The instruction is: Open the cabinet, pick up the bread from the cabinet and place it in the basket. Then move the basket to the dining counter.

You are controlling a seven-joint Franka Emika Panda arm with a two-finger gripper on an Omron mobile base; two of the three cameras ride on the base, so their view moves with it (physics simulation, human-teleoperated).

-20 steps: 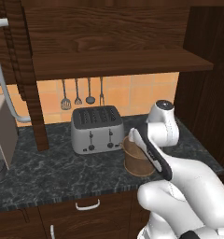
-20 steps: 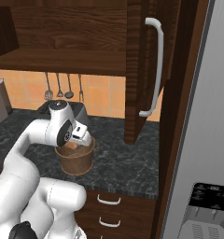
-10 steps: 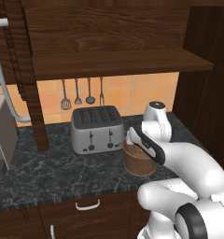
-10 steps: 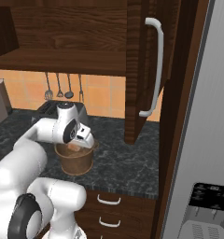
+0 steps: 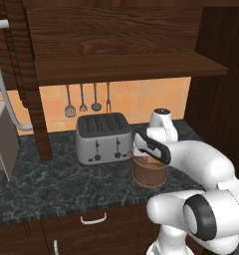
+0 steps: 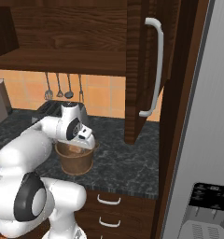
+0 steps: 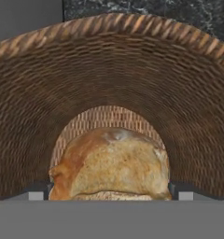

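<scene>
Toaster [image 5: 102,138]: sitting left of centre in the left base frame, just beside the basket.

Basket [image 5: 149,172]: standing at centre on the black worktop; could be tipping or sliding toward the toaster if the hand catches the rim while lifting out.

Bread [image 7: 111,165]: lying at the basket's bottom, lower centre of the hand frame.

Gripper [image 7: 108,196]: hanging low inside the basket, jaws spread wide either side of the bread; whether touching it, cannot tell; may be setting it down.

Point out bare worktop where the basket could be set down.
Free: worktop left of the basket, in front of the toaster; also right of the basket, below the cabinet door. Crowded: between toaster and basket, where the gripper hangs.
</scene>
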